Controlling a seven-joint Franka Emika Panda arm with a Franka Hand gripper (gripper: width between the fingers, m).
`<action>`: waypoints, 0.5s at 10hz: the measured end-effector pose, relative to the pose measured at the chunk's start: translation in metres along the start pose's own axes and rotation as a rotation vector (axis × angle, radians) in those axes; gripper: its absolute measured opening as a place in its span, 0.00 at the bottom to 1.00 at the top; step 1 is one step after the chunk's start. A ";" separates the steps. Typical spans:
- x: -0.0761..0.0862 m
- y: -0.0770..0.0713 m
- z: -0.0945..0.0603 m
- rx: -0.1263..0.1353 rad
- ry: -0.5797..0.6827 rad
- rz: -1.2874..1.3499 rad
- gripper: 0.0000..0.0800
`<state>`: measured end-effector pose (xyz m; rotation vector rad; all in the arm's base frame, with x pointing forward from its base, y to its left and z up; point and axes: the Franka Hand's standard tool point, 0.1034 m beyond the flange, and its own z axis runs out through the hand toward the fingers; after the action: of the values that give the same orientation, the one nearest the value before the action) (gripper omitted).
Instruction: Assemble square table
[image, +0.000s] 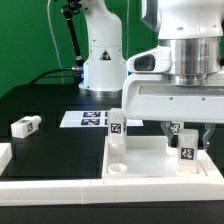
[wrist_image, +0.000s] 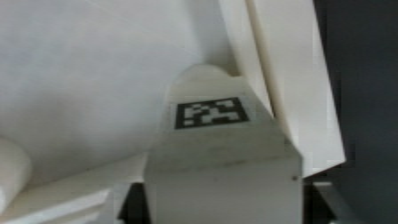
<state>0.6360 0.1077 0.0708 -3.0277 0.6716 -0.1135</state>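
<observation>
The square tabletop (image: 150, 160) is showing plain white against the black table (image: 45, 105), and the legs standing on it (image: 116, 124) are showing white with black-and-white square tags, as is the loose leg (image: 25, 126) lying well off the tabletop toward the exterior view's left. Behind the tabletop, the marker board (image: 85, 119) is showing white with black square patterns. In the wrist view, a leg (wrist_image: 217, 160) is looking greyish-white, possibly from shadow, with one black-and-white tag (wrist_image: 214, 112) on it.

arm: reaching straight down, wrist vertical | end effector (image: 182, 135): lowered, fingers closed on a held part
</observation>
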 end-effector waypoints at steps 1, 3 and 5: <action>0.001 0.003 0.000 -0.007 -0.001 0.084 0.37; 0.004 0.011 0.000 -0.024 -0.004 0.196 0.37; 0.005 0.015 0.000 -0.031 -0.003 0.233 0.38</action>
<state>0.6339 0.0920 0.0708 -2.9496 1.0280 -0.0908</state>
